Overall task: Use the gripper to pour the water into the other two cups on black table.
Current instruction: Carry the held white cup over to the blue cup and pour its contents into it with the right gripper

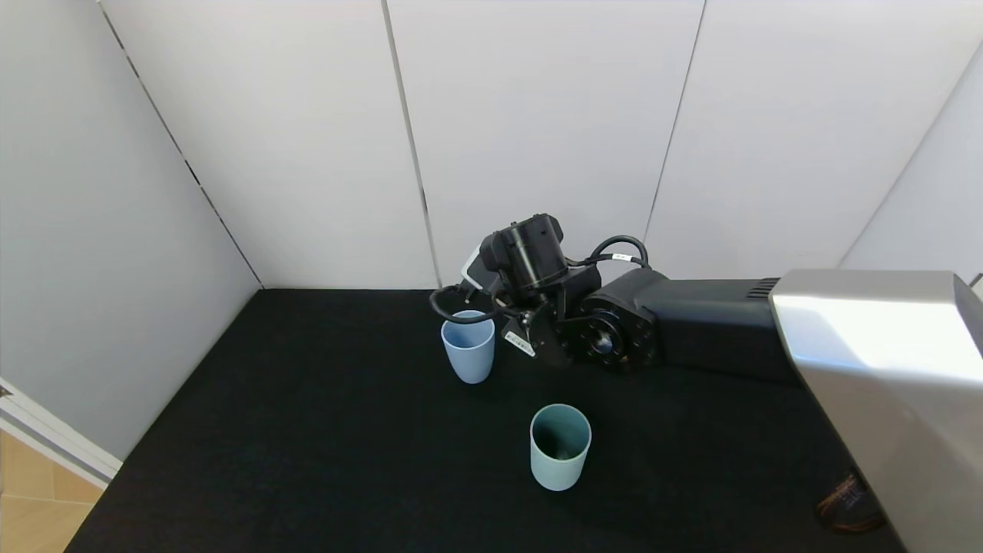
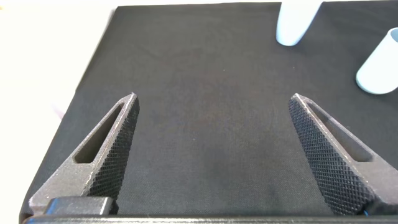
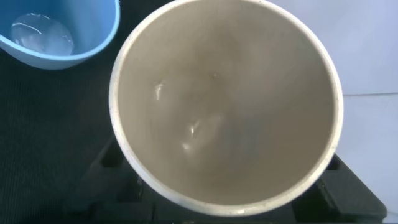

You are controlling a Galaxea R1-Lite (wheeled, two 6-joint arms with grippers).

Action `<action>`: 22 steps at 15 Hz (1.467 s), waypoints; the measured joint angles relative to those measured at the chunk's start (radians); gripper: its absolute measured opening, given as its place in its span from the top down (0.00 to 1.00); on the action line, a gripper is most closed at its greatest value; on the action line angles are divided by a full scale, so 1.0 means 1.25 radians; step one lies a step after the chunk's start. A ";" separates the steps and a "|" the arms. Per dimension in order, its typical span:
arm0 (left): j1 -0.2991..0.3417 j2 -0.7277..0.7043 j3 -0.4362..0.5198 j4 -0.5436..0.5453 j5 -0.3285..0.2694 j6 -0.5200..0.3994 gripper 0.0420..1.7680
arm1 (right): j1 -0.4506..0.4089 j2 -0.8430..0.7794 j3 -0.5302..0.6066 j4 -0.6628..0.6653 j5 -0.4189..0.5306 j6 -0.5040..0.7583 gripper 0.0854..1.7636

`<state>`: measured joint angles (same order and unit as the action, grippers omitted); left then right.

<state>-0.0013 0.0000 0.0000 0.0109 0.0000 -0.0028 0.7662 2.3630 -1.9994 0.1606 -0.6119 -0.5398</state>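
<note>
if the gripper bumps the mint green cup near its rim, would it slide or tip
Probably tip. The mint green cup stands upright, taller than wide, narrowing toward its base. The black table looks felt-like, so the base would likely grip rather than slide. The cup's inside looks dark and empty, so it is probably light.

The right arm reaches in from the right side of the head view: a broad silver arm link [image 1: 883, 369] leads into a black cylindrical wrist [image 1: 614, 330] with looping black cables [image 1: 618, 250]. At its tip the black right end effector [image 1: 491, 296] is turned over sideways, high above the surface, its fingers clamped on a cream-beige tumbler [image 3: 227, 106] seen from its own wrist camera. The left end effector [image 2: 211, 155] sits high over the surface, its two black textured fingers [image 2: 115, 152] spread wide apart and holding nothing.
</note>
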 joint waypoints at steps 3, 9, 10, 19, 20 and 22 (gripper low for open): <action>0.000 0.000 0.000 0.000 0.001 0.000 0.03 | 0.011 0.017 -0.001 -0.028 0.001 -0.011 0.29; -0.001 0.000 0.000 0.000 0.001 0.000 0.03 | 0.027 0.057 -0.001 -0.110 -0.035 -0.091 0.29; -0.001 0.000 0.000 0.000 0.001 0.000 0.03 | 0.027 0.061 -0.001 -0.116 -0.040 -0.099 0.29; -0.001 0.000 0.000 0.000 0.001 -0.001 0.03 | 0.025 0.072 -0.001 -0.139 -0.102 -0.152 0.29; -0.001 0.000 0.000 0.000 0.001 -0.001 0.03 | 0.023 0.073 -0.001 -0.140 -0.102 -0.155 0.29; -0.001 0.000 0.000 0.000 0.001 -0.001 0.03 | 0.022 0.074 0.000 -0.140 -0.109 -0.158 0.29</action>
<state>-0.0028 0.0000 0.0000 0.0109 0.0013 -0.0036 0.7932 2.4557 -1.9998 -0.0143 -0.7481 -0.7379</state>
